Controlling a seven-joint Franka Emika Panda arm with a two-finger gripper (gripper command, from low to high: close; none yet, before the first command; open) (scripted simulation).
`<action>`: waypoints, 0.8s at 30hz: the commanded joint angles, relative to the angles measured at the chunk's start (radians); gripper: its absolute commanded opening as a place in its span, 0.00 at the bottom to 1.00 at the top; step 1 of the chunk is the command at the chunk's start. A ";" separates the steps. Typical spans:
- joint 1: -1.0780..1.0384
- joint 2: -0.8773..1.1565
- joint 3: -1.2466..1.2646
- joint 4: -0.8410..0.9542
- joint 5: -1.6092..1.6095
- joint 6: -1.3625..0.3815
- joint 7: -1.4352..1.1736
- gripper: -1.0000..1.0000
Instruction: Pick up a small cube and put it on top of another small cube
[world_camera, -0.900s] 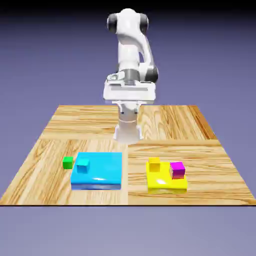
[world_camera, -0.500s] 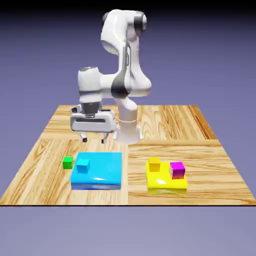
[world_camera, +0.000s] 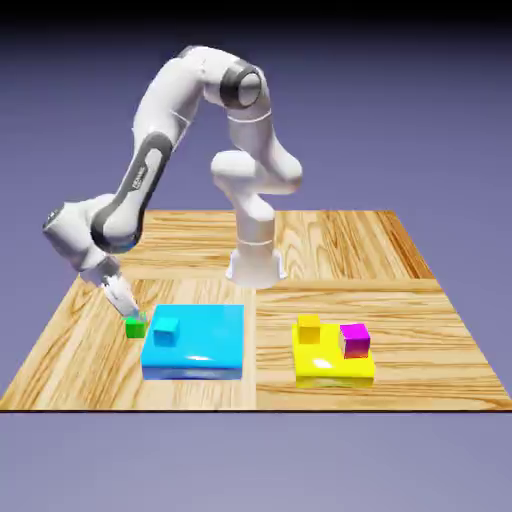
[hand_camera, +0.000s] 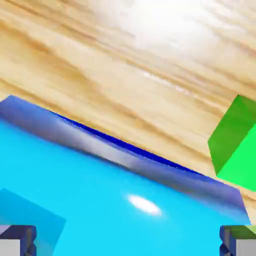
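Partly cropped green small cube, open tool fingertips barely visible

White, glossy, rounded arm segments with dark grey joint bands; flared white base; small grey finger tips

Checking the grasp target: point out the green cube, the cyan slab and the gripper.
green cube (world_camera: 135, 326), exterior view, front face.
cyan slab (world_camera: 205, 340), exterior view, bare top.
gripper (world_camera: 124, 305), exterior view, between its fingertips, beside the green cube.

Green cube cut by hand view's right edge; cyan cube cut at bottom-left.
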 joint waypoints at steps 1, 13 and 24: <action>-0.012 0.036 -0.020 0.023 0.020 -0.040 0.002 0.50; -0.058 0.256 -0.080 0.089 0.175 -0.165 -0.019 0.00; 0.269 0.079 -0.061 0.101 0.363 0.150 0.117 0.00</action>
